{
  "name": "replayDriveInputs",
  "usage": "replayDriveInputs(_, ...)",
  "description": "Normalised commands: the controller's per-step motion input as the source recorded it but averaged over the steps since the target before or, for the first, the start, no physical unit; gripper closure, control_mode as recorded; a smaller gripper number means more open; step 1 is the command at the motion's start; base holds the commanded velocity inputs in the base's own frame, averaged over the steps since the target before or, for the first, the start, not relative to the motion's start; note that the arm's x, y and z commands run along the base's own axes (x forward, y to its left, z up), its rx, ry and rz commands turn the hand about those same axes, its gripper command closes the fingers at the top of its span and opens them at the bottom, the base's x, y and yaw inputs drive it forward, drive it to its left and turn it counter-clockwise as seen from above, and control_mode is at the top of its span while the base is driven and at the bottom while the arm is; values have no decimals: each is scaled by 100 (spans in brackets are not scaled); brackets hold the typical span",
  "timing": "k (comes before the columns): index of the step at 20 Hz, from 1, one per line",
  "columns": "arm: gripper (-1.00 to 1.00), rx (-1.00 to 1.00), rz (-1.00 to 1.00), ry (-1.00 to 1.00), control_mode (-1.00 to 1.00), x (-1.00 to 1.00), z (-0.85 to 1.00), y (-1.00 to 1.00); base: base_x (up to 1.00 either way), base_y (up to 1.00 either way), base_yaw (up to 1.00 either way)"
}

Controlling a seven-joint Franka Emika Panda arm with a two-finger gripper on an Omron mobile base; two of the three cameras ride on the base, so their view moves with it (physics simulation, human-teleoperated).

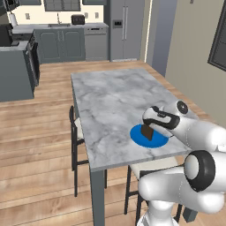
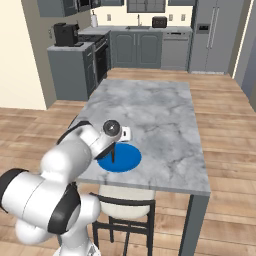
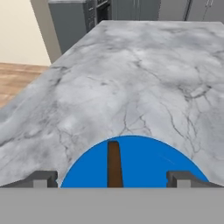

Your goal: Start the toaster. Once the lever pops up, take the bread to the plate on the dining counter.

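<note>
Left base view: marble-topped bench (image 1: 110, 106) with the blue plate (image 1: 160, 141) near its close edge; the bread (image 1: 147, 132), a dark brown slice, stands on edge on the plate, directly below the tool (image 1: 152, 125). The toaster (image 1: 77, 19) sits on the far kitchen worktop, well apart from the bench

Right base view: the plate (image 2: 127, 157) lies at the near left part of the bench (image 2: 160, 115), with the bread (image 2: 113, 153) upright on it under the arm's wrist. The toaster (image 2: 159, 21) stands at the back wall

Hand view: tool (image 3: 113, 178) with fingers (image 3: 41, 178) spread wide apart, one on each side of the bread (image 3: 114, 164), neither touching it; the slice appears edge-on, resting on the plate (image 3: 148, 162)
</note>
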Motion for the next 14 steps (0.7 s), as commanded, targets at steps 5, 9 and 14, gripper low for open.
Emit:
replayDriveInputs(5,-100,-2,0,-1,-100,-23,39,0,0,0,0)
replayDriveInputs(9,-100,-5,0,-1,-100,-55,47,5,0,0,0)
replayDriveInputs(14,-100,-7,0,1,-100,-61,53,30,0,0,0)
